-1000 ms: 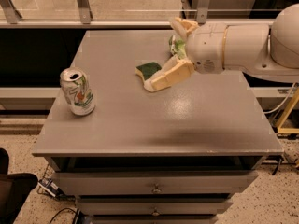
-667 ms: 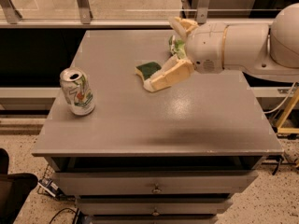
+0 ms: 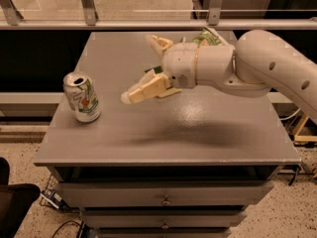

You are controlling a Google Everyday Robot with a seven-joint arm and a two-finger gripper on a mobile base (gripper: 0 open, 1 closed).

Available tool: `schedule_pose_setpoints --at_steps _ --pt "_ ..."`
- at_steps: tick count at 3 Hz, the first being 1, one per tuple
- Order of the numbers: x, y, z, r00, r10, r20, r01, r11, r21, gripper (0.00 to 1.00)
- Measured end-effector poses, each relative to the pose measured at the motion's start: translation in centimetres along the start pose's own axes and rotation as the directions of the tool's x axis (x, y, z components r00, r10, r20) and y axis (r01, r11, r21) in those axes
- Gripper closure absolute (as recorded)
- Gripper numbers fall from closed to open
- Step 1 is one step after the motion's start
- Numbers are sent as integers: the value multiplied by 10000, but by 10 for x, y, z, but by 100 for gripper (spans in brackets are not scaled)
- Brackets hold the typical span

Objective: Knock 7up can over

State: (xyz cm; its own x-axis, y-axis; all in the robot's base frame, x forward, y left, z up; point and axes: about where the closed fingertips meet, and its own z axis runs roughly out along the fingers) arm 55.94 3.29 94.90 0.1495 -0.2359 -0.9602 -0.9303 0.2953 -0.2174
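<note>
The 7up can point(image 3: 82, 97) stands upright on the left side of the grey table point(image 3: 163, 138), near its left edge. It has a silver top, white and green sides and a large "7". My gripper point(image 3: 140, 67) hangs over the middle of the table, to the right of the can and apart from it. Its fingers point(image 3: 143, 89) are spread wide, one toward the front left and one toward the back, with nothing between them. The white arm point(image 3: 267, 68) comes in from the right.
A crinkled green snack bag point(image 3: 207, 37) lies at the back of the table, mostly hidden behind my wrist. The table has drawers point(image 3: 163, 200) below its front edge. A rail and glass panel point(image 3: 148, 19) run behind the table.
My gripper has moved left, toward the can, and now covers most of a green sponge. The can has not moved.
</note>
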Motion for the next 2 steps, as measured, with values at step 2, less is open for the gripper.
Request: schedule_pose_setpoints --at_steps 2 --pt "5 13 49 9950 574 816 -521 9965 -649 0"
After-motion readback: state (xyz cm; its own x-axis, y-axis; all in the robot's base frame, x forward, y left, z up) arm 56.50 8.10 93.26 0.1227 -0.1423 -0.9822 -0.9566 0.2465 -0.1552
